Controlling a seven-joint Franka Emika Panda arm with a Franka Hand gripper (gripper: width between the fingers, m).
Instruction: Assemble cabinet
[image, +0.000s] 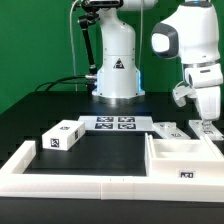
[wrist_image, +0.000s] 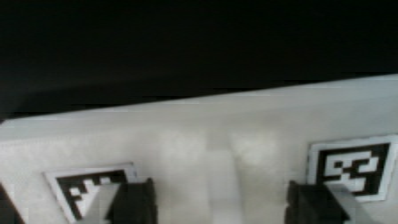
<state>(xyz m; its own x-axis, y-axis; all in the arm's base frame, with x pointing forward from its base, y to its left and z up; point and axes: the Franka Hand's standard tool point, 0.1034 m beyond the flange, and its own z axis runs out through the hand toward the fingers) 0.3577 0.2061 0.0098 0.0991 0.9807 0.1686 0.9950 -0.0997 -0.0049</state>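
Observation:
The cabinet (image: 178, 158) is a large white box with an open compartment and a tag on its front, at the exterior view's right front. My gripper (image: 203, 122) hangs low over a flat white tagged part (image: 203, 130) just behind it. In the wrist view the gripper (wrist_image: 226, 200) is open, with its dark fingers (wrist_image: 134, 202) wide apart over that white part (wrist_image: 222, 140), which carries a tag on each side. The fingers cover part of each tag. I cannot tell whether they touch the part.
A small white tagged block (image: 62, 137) lies at the exterior view's left. The marker board (image: 113, 123) lies before the robot base (image: 117, 75). A long low white border rail (image: 70, 180) runs along the front. Another small white piece (image: 168, 127) lies behind the cabinet.

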